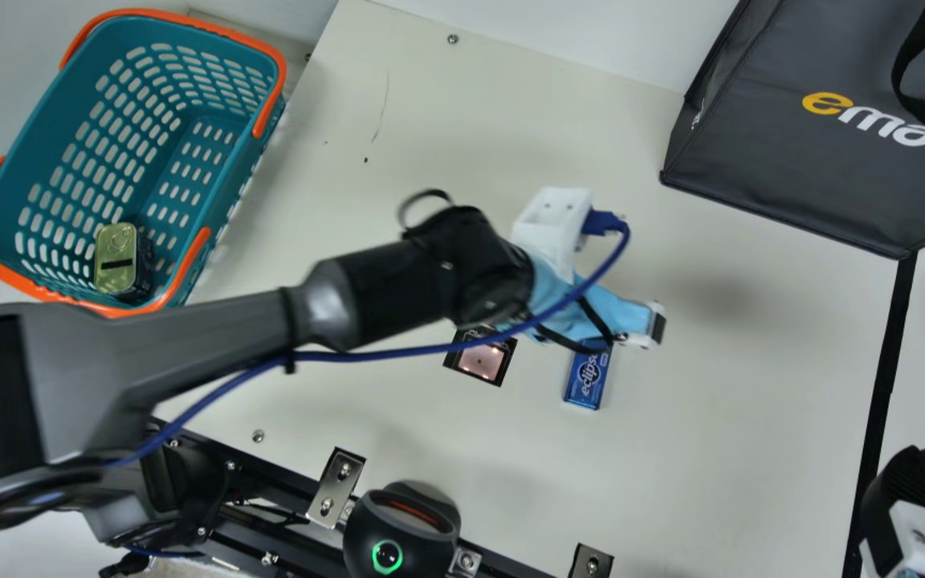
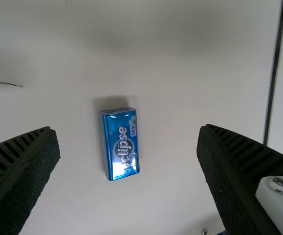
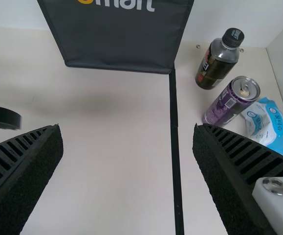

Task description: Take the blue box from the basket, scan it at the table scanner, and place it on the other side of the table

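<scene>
From above, in the main view, the blue box (image 1: 588,376) lies flat on the cream worktop (image 1: 751,417), its upper end hidden beneath the left hand (image 1: 607,317). Right beside it is the table scanner (image 1: 480,361), a dark square with a glowing pinkish window, partly covered by the left arm (image 1: 366,301). That arm, smooth grey and black, crosses over the worktop with a slack blue cable (image 1: 398,353). Off to one side sits the basket (image 1: 33,172), teal plastic full of slots, with orange handles, and in it a gold-lidded tin (image 1: 117,257). Opposite, the dark fabric bag (image 1: 800,177) takes up the upper right corner, and the right hand (image 1: 908,490) shows at the lower right edge. A rounded black device with a green ring (image 1: 402,538) sits between metal brackets.

The left wrist view has the left hand released, its ribbed, rough-sided fingers spread wide above the shiny, slim box.

In the right wrist view the right hand is released too, fingers well apart. Beyond it a black-capped bottle (image 3: 218,61), a purple can (image 3: 229,103) and a crinkly blue-and-white packet (image 3: 268,125) crowd together past the black strip (image 3: 174,122). The blurred dark piece at the edge may be part of the other arm.
</scene>
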